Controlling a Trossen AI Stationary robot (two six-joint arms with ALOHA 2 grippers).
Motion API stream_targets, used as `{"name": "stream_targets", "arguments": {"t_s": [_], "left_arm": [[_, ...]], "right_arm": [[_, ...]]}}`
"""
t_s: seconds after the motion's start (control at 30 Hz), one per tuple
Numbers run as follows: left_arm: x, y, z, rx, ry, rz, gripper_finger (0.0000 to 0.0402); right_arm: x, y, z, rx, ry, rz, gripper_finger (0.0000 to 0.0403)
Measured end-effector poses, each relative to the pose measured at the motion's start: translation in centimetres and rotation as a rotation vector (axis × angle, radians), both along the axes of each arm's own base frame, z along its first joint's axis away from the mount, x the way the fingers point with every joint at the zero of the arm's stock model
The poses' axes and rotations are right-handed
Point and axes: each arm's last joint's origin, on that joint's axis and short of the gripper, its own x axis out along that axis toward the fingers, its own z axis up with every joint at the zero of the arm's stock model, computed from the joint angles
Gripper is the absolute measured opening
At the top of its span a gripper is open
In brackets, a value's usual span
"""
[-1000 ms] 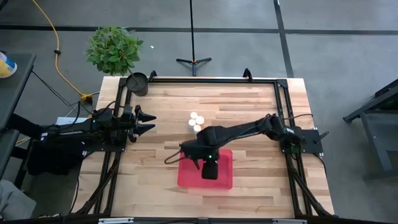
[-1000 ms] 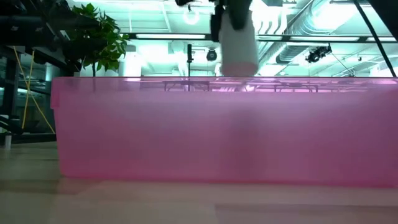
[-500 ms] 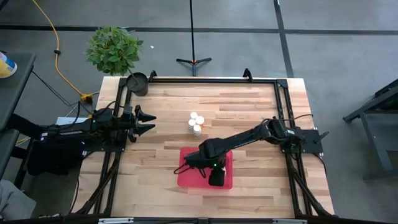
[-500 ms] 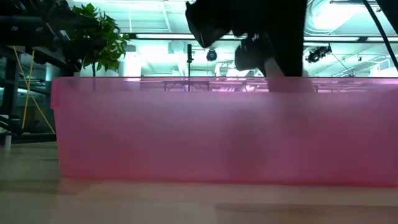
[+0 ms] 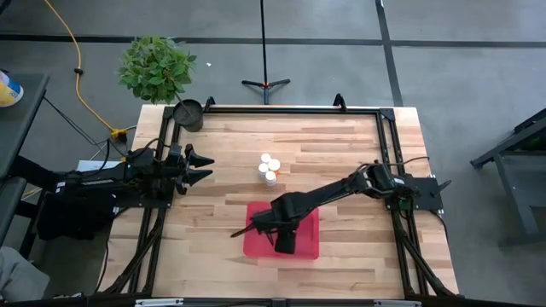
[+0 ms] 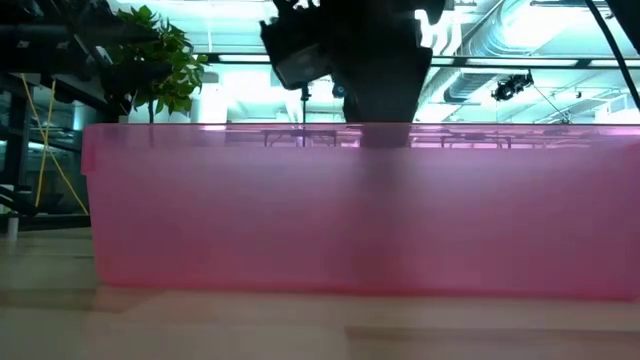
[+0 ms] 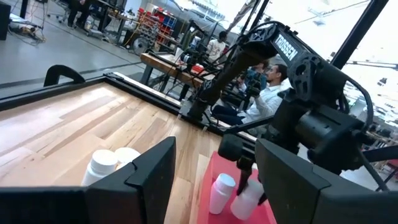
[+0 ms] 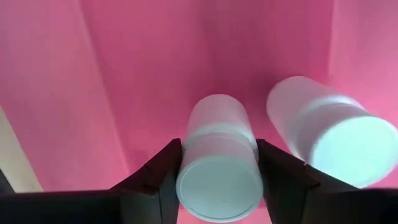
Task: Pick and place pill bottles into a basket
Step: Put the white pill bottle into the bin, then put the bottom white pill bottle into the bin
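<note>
Basket (image 5: 309,246) is being entered by the right gripper (image 8: 217,168), which is being kept clamped around a pill bottle (image 8: 219,167). A second bottle (image 8: 326,134) is standing just beside the fingers (inside the tray). Four bottles (image 5: 268,167) are standing beyond, near the idle, parted left gripper (image 5: 203,167).

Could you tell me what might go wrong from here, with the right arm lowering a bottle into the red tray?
1. The held bottle in the right claw sits close beside a bottle already in the tray; setting it down or pulling away could knock that one over.
2. The claw is low inside the red tray; a sideways exit might catch the wall and shift the tray.
</note>
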Motion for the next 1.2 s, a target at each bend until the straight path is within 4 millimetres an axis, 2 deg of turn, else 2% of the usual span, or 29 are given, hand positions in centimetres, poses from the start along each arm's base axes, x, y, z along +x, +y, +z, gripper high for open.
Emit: {"name": "stream_targets", "arguments": {"t_s": [0.2,0.57,0.8,1.2], "left_arm": [[0.0,0.0,0.0,0.001,0.0,0.003,0.0253],[0.0,0.0,0.0,0.002,0.003,0.003,0.0253],[0.0,0.0,0.0,0.002,0.003,0.002,0.0253],[0.0,0.0,0.0,0.002,0.004,0.001,0.0253]], "right_arm": [[-0.1,1.2,0.0,-0.016,-0.035,-0.022,0.0163],[-0.1,1.5,0.0,0.012,-0.022,-0.125,0.0164],[-0.1,1.5,0.0,0.016,-0.015,-0.155,0.0215],[-0.2,1.4,0.0,0.042,0.003,-0.146,0.0223]]}}
